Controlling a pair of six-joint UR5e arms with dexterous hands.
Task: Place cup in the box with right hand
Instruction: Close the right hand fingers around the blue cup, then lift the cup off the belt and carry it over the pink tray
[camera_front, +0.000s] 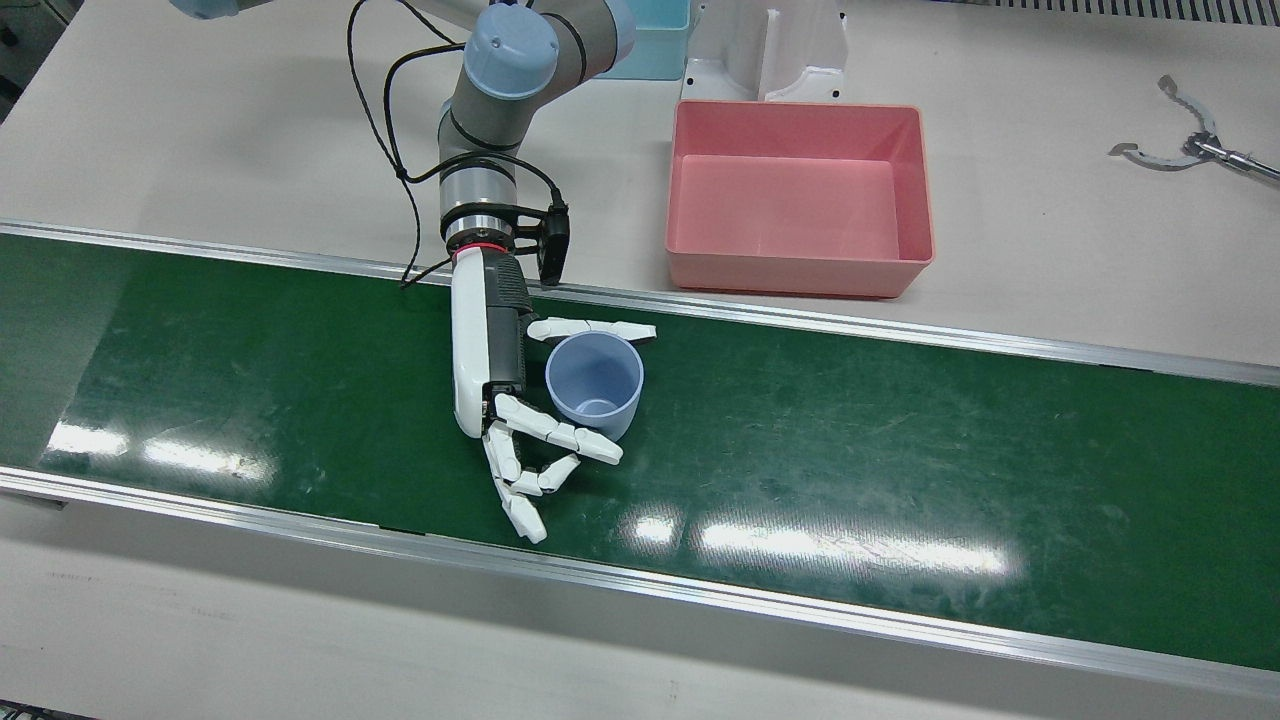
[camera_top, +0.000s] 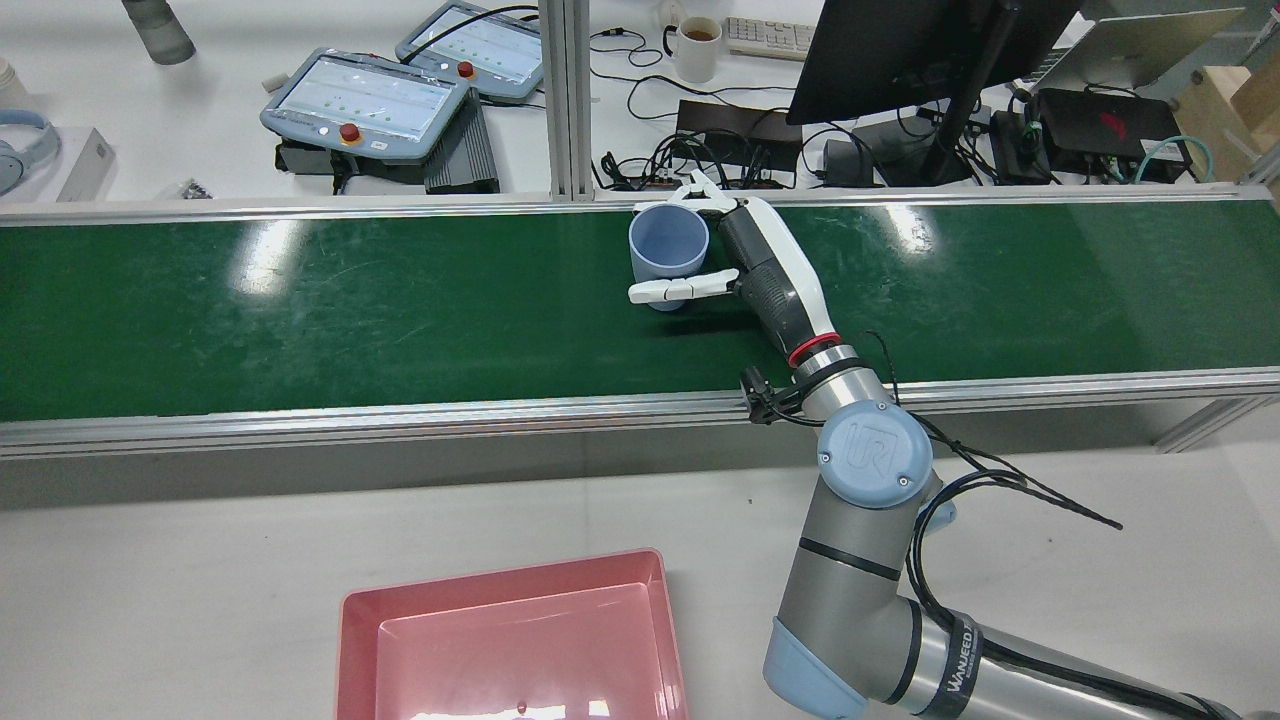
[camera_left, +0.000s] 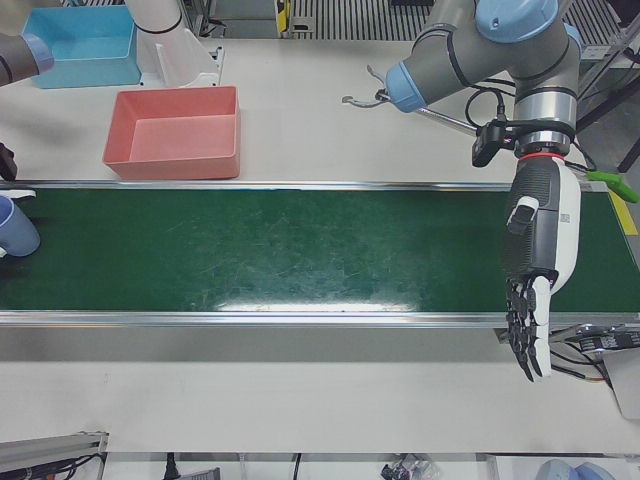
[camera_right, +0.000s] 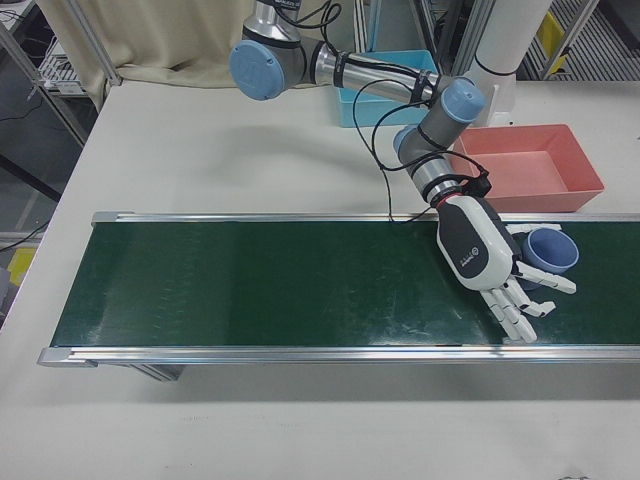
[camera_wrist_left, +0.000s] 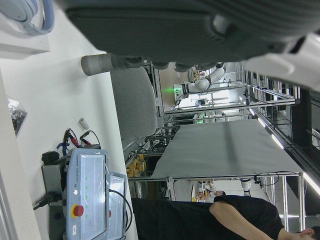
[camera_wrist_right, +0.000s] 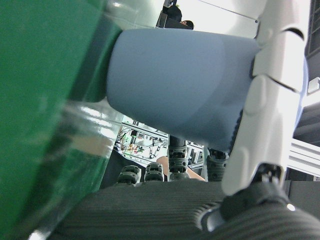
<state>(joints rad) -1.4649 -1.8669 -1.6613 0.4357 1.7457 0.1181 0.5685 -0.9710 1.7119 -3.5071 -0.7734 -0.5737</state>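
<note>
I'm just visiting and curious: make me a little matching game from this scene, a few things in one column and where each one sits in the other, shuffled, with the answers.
Things:
1. blue cup
2. pink box
3. metal tongs
4. right robot hand

Places:
A. empty, on the white table beside the belt
B. lying alone far off on the white table
C. upright on the green belt
D. low over the belt, fingers on either side of the cup

Pairs: 1-C, 2-A, 3-B, 4-D
</note>
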